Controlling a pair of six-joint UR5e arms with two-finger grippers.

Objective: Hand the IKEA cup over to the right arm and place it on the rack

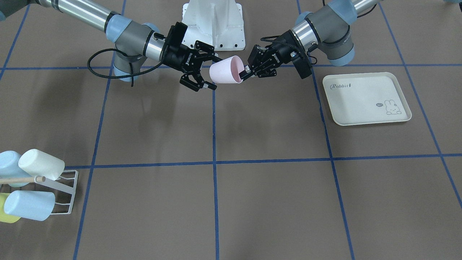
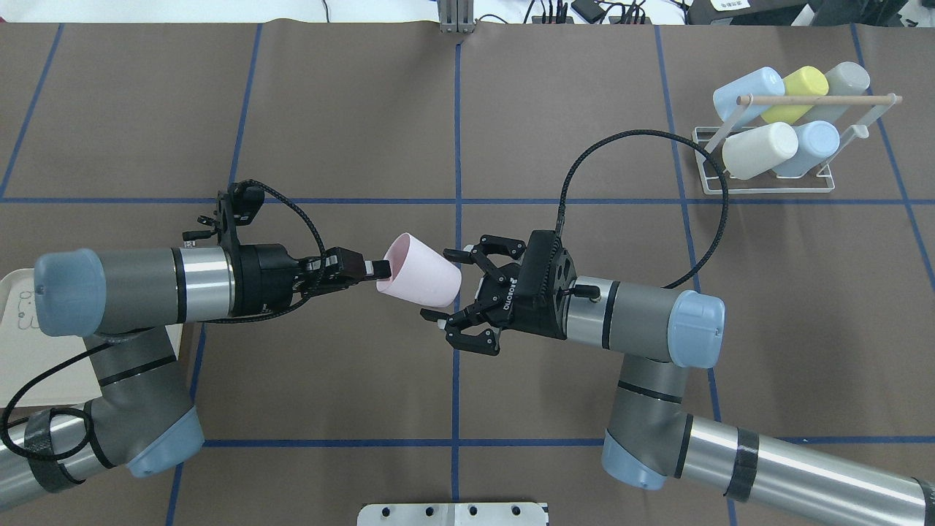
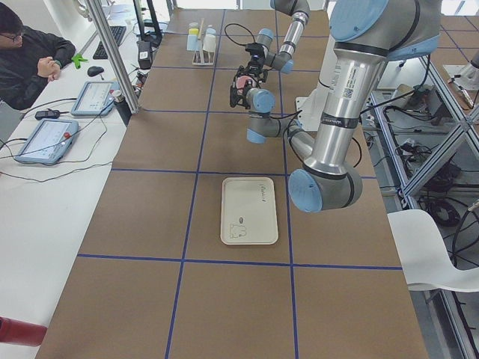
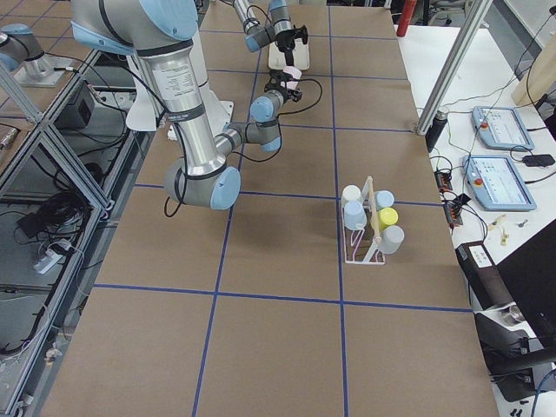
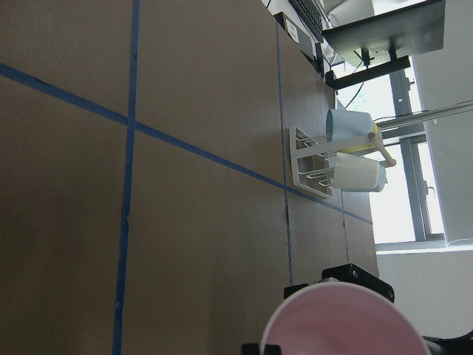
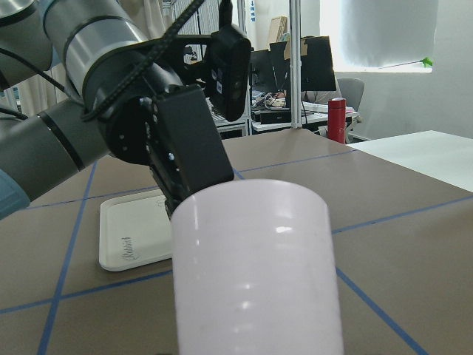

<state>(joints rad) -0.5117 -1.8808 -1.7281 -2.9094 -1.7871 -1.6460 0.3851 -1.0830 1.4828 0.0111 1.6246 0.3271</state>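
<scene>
Currently left pincer (image 2: 380, 270) clamps pink cup (image 2: 422, 281) by its rim, right pincer (image 2: 438, 285) gapes at its base; rack (image 2: 763, 191) holds five cups (image 2: 760, 150).

front view: rack (image 1: 61, 187) chopped by the left edge, yellow cup (image 1: 6, 215) on it barely peeking in | overhead: rabbit tray (image 2: 14, 292) mostly buried under the left arm (image 2: 131, 292) and running off-frame | left wrist: pink cup (image 5: 344, 325) cut off at the bottom, only its rim showing | side views: that cup's just a speck
</scene>
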